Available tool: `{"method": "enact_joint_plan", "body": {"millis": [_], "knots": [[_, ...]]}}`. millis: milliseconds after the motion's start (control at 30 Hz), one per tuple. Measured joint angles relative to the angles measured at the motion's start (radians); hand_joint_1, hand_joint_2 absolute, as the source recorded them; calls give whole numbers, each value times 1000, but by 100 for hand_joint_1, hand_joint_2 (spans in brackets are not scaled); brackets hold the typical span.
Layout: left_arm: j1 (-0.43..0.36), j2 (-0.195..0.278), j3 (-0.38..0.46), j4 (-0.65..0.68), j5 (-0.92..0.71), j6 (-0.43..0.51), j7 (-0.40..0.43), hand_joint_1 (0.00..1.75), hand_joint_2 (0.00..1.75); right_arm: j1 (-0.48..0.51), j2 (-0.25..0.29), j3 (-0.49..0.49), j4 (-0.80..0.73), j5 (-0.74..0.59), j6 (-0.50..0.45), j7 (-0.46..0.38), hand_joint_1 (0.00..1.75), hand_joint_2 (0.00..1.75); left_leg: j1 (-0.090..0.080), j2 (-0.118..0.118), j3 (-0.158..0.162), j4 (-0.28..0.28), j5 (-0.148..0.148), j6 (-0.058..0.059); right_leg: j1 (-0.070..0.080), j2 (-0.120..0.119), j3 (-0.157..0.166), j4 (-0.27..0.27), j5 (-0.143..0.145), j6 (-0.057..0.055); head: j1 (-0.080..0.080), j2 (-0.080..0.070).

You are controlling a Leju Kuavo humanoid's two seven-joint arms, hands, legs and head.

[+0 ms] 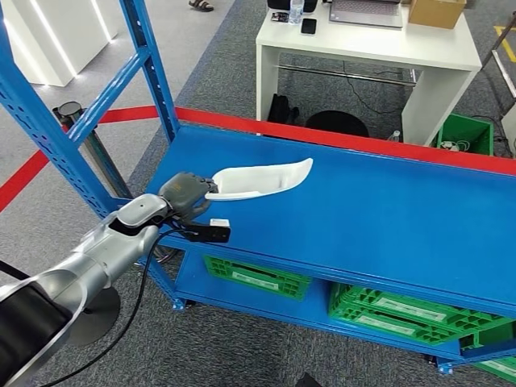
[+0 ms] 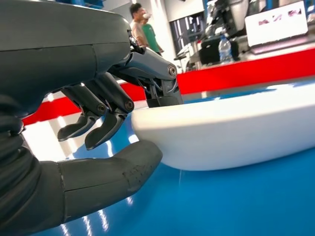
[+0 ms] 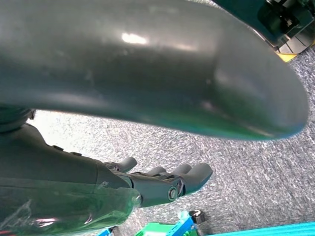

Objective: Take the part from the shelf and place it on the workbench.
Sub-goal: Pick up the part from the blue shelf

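Left hand (image 1: 185, 193) only pinches the near-left tip of the long white curved plastic part (image 1: 261, 179) on the blue metal shelf (image 1: 377, 218), so lifting could let it pivot and slip out.

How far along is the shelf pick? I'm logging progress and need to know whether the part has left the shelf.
Done: the left robot hand has reached the white part. In hand: one finger lies on the part's rim and the thumb is under its end; the part looks still on the blue shelf. Left: lifting it and placing it on the workbench. The right robot hand hangs empty.
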Motion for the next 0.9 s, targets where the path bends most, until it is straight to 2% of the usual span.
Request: {"method": "enact_joint_plan", "body": {"millis": [300,900], "knots": [[-6,-19,8,-68,37,-37,-46,175,175,-2,0,11,0,1,4,0,0,0,0,0,0,0,0,0,0,0,0,0,0,0,0,0],[-10,-20,8,-109,49,-50,-34,175,175,-2,0,23,0,-5,4,2,0,0,0,0,-1,0,0,0,0,0,0,0,0,0,0,0]]}}
